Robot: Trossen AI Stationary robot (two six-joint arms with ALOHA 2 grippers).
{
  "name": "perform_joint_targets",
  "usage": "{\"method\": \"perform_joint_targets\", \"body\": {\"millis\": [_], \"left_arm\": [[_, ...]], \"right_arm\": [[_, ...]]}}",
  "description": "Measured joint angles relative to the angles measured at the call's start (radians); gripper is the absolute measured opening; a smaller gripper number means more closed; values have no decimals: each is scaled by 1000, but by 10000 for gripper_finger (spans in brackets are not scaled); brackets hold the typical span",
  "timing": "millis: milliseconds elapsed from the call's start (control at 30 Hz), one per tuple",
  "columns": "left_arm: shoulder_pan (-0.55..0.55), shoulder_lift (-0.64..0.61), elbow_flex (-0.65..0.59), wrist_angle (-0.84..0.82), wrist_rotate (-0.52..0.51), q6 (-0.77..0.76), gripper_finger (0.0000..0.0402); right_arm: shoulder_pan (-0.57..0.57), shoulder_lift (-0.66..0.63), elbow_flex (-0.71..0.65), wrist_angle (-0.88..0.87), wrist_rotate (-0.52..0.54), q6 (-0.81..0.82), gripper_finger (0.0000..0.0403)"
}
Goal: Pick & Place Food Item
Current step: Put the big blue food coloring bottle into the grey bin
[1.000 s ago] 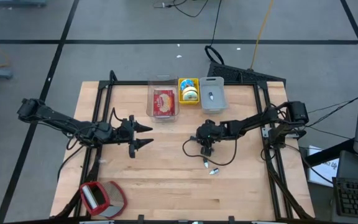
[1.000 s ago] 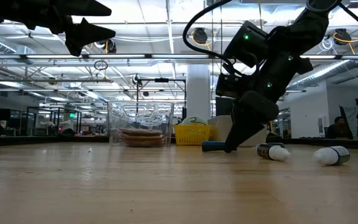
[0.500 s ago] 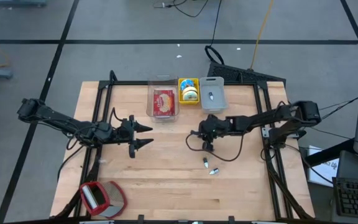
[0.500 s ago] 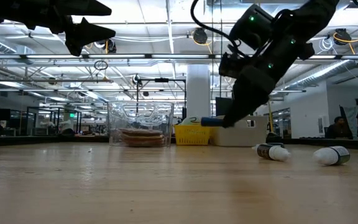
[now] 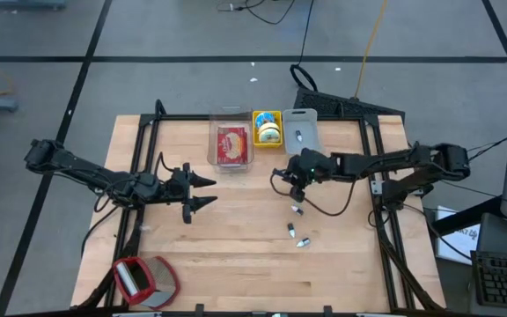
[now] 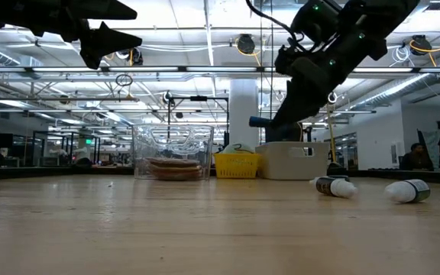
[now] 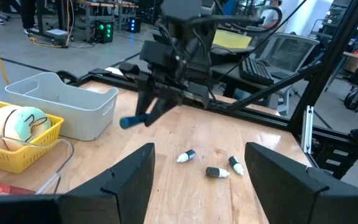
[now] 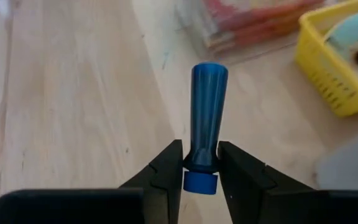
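My right gripper (image 5: pixel 295 180) hangs over the table's far middle, shut on a blue bottle-shaped item (image 8: pixel 209 106) that also shows in the low view (image 6: pixel 262 121) and in the left wrist view (image 7: pixel 132 121). Beyond it stand a white bin (image 5: pixel 301 132), a yellow basket (image 5: pixel 268 129) with round food and a clear container (image 5: pixel 231 143) with a red item. My left gripper (image 5: pixel 211 192) waits open and level above the table's left middle. My right gripper pinches the blue item between its two fingers just above its capped end (image 8: pixel 201 163). The fingers come slanting down from the table's right side and lie along the item. The item sticks out ahead of the fingertips, lifted clear of the table.
Three small white-capped bottles (image 5: pixel 297 210) (image 5: pixel 290 231) (image 5: pixel 304 241) lie on the wood below and nearer than my right gripper. A red and grey object (image 5: pixel 143 280) sits at the near left corner. A dark cable (image 5: pixel 324 207) loops under the right arm.
My right gripper has risen and gone toward the table's far edge, nearer the white bin, tipping less steeply down. The blue item, whose free end was on the table, now hangs clear and close to level. The left arm kept still.
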Motion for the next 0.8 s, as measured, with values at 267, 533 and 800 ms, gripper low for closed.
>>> {"method": "perform_joint_targets", "body": {"millis": [267,533,800], "left_arm": [[0,0,0,0,0,0,253],[0,0,0,0,0,0,253],[0,0,0,0,0,0,253]], "right_arm": [[-66,-49,1,-12,0,0,84],[-145,-50,1,-16,0,-11,84],[-240,-50,1,-17,0,-37,84]]}}
